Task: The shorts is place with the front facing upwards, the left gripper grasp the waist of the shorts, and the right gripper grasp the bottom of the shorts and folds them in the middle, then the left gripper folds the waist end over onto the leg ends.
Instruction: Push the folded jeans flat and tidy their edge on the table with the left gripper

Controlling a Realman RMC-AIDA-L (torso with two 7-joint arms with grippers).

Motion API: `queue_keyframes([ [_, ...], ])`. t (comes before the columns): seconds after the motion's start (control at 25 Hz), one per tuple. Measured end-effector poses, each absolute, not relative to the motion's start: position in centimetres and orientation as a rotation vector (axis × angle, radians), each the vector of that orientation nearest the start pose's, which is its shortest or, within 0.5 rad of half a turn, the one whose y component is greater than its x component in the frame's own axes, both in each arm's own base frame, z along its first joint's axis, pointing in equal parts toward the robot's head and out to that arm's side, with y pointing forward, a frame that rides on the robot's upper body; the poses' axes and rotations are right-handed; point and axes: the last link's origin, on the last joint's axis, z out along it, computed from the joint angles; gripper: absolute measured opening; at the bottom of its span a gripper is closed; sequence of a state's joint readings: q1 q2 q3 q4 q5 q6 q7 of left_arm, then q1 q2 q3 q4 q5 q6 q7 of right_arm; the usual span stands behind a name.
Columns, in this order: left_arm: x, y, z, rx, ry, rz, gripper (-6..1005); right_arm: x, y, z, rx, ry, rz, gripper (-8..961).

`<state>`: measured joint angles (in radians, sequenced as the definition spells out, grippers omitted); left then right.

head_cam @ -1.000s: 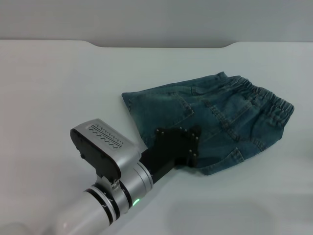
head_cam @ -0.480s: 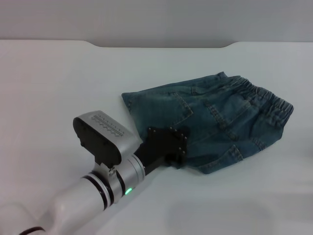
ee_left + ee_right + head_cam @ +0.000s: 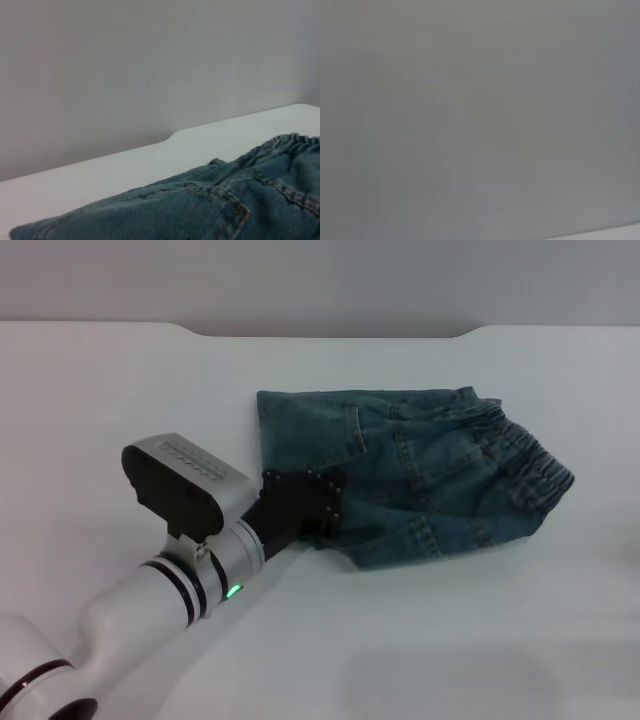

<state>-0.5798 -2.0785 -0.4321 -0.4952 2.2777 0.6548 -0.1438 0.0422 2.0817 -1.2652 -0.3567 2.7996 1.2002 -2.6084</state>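
Since the earlier frames, the left gripper [image 3: 325, 510] has drawn back toward your left and the shorts [image 3: 430, 475] have slid and turned with it, so the bundle now lies squarer to the table edge. The claw is shut, but you cannot tell from either view whether it is pinching denim; its black body covers the near left edge of the cloth and hides the fingertips.

Note the governing relation: the shorts lie to the right of and beyond the claw, long axis running left to right. The waist [image 3: 525, 465], with its ruched elastic, is at the far right end, well apart from the claw. The straight stitched edge [image 3: 262, 425] is at the left end, just beside the claw. The left arm is the only arm near the garment; the right gripper is not in view, and its wrist camera shows only blank grey.

The garment appears already doubled. Judge the remaining fold by which end sits under the claw.

The table [image 3: 100, 400] is white, smooth and flat. Beyond it stands a plain grey wall [image 3: 125, 60].
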Motion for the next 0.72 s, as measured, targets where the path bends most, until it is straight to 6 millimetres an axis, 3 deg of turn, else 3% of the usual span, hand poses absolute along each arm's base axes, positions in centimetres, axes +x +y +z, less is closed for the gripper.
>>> queue_keyframes([
  [0.28, -23.0, 33.2, -14.5, -2.265, -0.602, -0.562, 14, 40.0, 22.9, 3.3, -1.48, 0.73, 0.738, -1],
  [0.48, -22.1, 32.4, -12.8, -2.171, -0.549, -0.773, 17, 39.3, 23.0, 2.4, -1.585, 0.642, 0.672, 0],
  [0.56, -22.7, 33.6, -9.9, -2.0, -0.492, -0.831, 18, 39.0, 23.3, 2.2, -1.613, 0.587, 0.64, -1],
  [0.72, -24.3, 35.2, -7.6, -1.886, -0.452, -0.769, 19, 38.9, 24.0, 2.3, -1.61, 0.529, 0.594, -1],
])
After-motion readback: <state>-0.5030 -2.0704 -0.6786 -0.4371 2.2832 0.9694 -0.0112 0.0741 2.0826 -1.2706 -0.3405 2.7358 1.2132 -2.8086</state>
